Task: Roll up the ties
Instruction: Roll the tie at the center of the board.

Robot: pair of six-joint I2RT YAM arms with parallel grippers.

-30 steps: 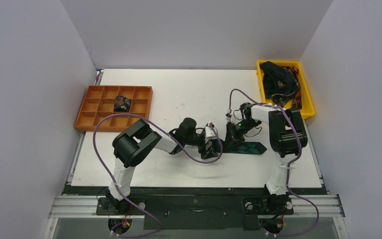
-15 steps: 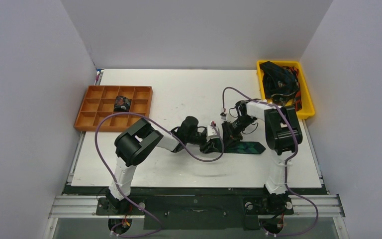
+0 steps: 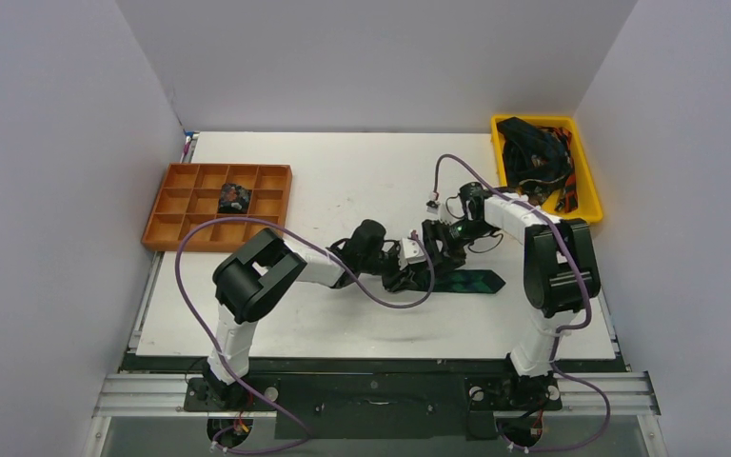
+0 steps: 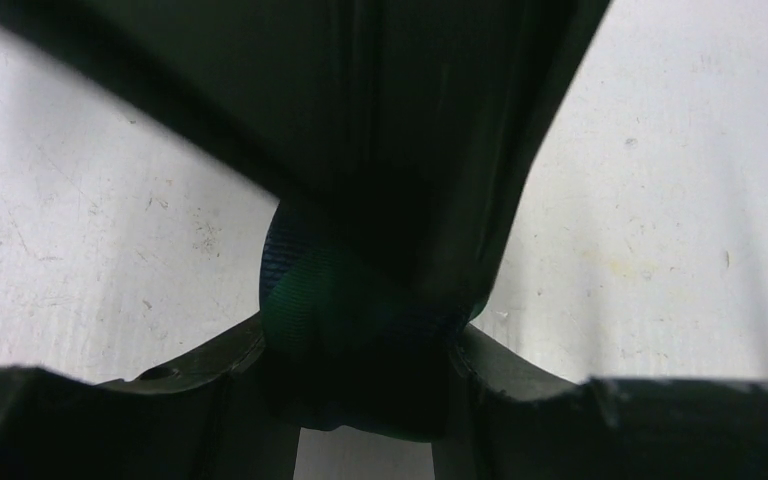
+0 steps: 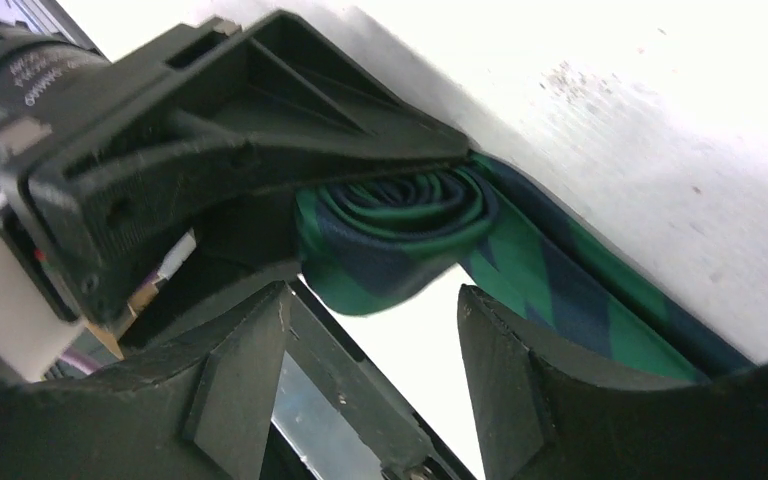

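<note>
Left gripper (image 3: 420, 273): is grasping the rolled end of the plaid tie (image 5: 400, 215) at mid-table, its 2 fingers (image 4: 210, 365) pressing on either side of the coil.
Right gripper (image 5: 375, 340): is closing on the coil, both fingers half open and facing the left gripper.
Plaid tie: green and navy; the wound part is sitting between the left fingers, while the unrolled tail is lying flat on the white table (image 3: 343, 181) and pointing right, its tip near the right arm.
Orange tray (image 3: 183, 230): is sitting at the table's left side, holding 1 small dark rolled tie (image 3: 234, 198) in a compartment.
Yellow bin (image 3: 590, 186): is sitting at the far right corner, holding a heap of dark loose ties (image 3: 531, 152).
</note>
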